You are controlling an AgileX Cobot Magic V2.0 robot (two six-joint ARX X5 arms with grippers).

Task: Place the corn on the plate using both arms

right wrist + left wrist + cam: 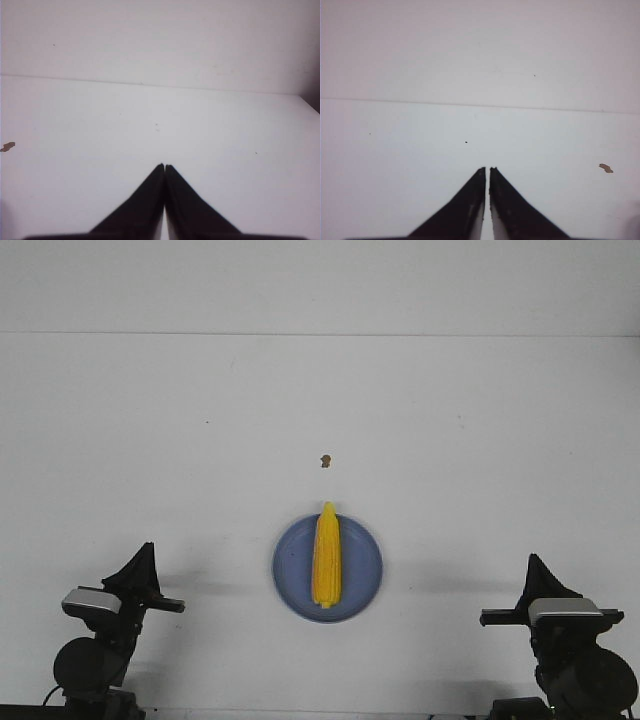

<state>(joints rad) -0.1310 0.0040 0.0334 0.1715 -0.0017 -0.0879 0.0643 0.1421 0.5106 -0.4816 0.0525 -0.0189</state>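
One corn (326, 556) lies lengthwise on the plate (291, 570), near the table's (480, 440) front edge. Left gripper (146, 552) and right gripper (533, 563) sit clenched, holding nothing, at the front corners.

- Surface (150, 440): looked matt white and smooth, marked only by a few tiny dark flecks and one thin seam line.
- Plate (293, 570): appeared smooth and blue, with a soft, low sheen; its material could not be told.
- Corn (326, 557): showed a bright yellow, finely ribbed skin of kernel rows, slightly glossy.
- Left end effector (487, 172): had matt black fingers (470, 210), seemingly hard plastic, with faintly scuffed inner edges.
- Right end effector (164, 167): had equally matt black fingers (190, 215), plain and unreflective.
- Brown speck (325, 460): looked rough-edged and dull.
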